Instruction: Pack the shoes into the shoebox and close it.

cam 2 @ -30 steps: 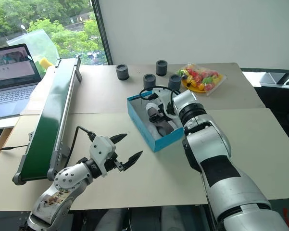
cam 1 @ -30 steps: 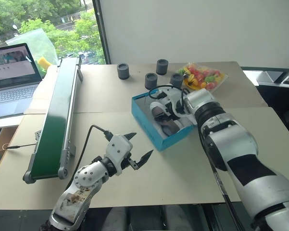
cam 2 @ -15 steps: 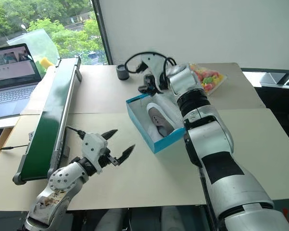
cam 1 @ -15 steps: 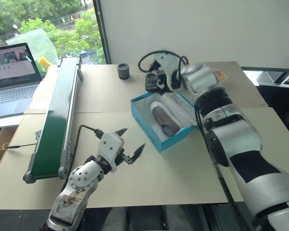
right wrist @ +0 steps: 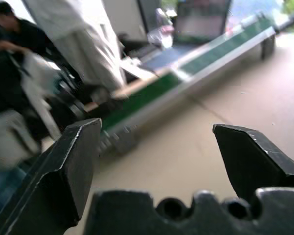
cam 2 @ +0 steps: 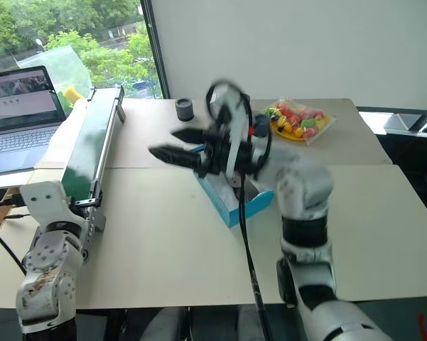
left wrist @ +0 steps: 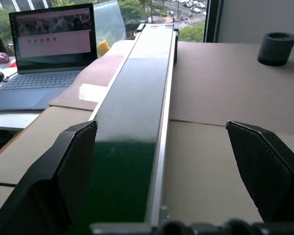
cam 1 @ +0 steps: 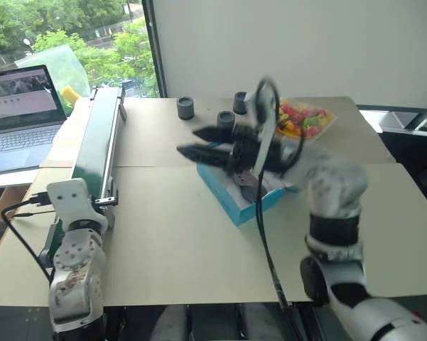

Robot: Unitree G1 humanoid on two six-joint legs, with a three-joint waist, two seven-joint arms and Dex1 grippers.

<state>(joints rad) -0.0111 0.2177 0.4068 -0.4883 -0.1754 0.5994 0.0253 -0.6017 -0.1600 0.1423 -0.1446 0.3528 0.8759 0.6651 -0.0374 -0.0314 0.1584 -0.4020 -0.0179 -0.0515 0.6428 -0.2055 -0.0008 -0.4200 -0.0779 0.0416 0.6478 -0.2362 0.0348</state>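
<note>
The blue shoebox [cam 1: 232, 202] stands open at mid-table, its inside largely hidden behind my right arm. A bit of a grey shoe [cam 1: 249, 188] shows inside it. My right gripper [cam 1: 187, 141] hovers above the table just left of the box, pointing left, open and empty. In the right wrist view its fingers [right wrist: 68, 166] are spread over bare table. My left gripper [left wrist: 160, 125] is at the near end of the green conveyor [left wrist: 132, 122], wide open with nothing in it.
The long green conveyor [cam 1: 96, 142] runs along the left. A laptop [cam 1: 18, 114] sits beyond it. Dark grey cylinders [cam 1: 185, 107] and a bag of colourful items [cam 1: 307, 118] are at the back. People [right wrist: 10, 29] show past the table in the right wrist view.
My right gripper left the box, rose, then swung left and toward me, empty. One shoe stayed in the box. My left arm swung left to the conveyor's near end.
</note>
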